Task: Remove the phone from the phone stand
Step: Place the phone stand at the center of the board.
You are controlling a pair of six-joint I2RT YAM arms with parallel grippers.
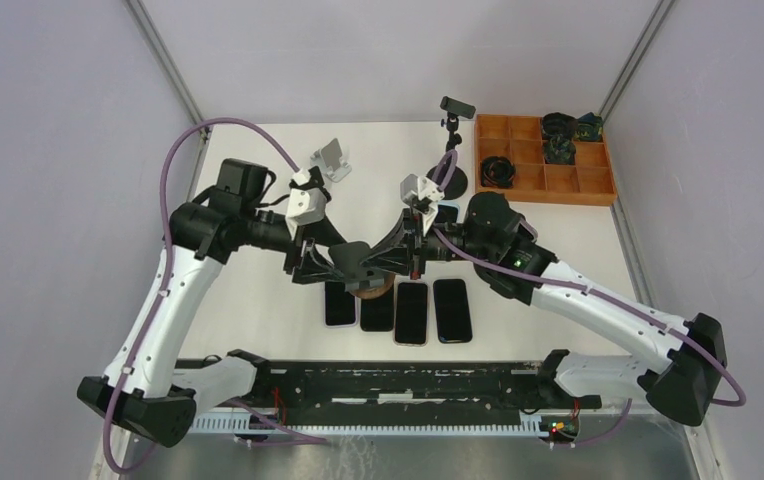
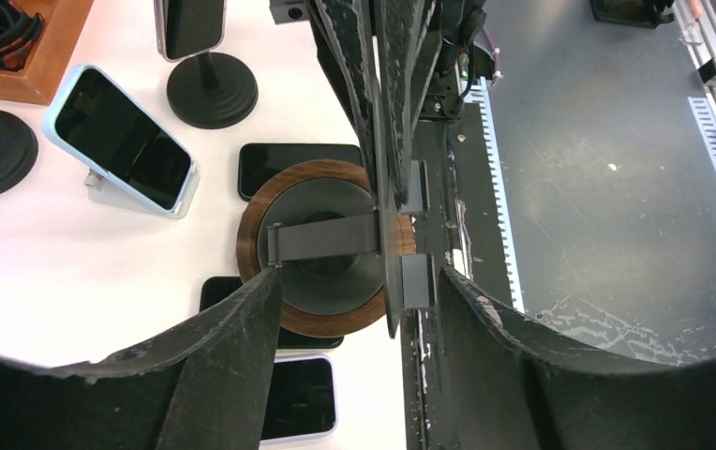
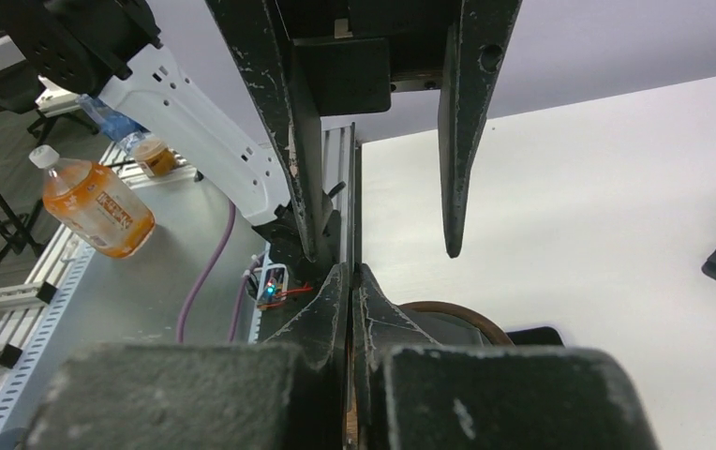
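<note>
Both grippers meet at the phone stand point(image 2: 262, 220).
Left gripper point(image 2: 359, 277) stands spread wide, one finger on either side of the stand; right gripper point(image 3: 350, 274) over the stand, fingers pressed together.

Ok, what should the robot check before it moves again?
1. Left gripper open: ok.
2. Right gripper shut: ok.
3. Phone gripped by the right gripper: cannot tell, it shows edge-on.
4. Phone free of the stand: cannot tell.
5. Flat phones away from the stand: ok, they lie well below its base.
</note>
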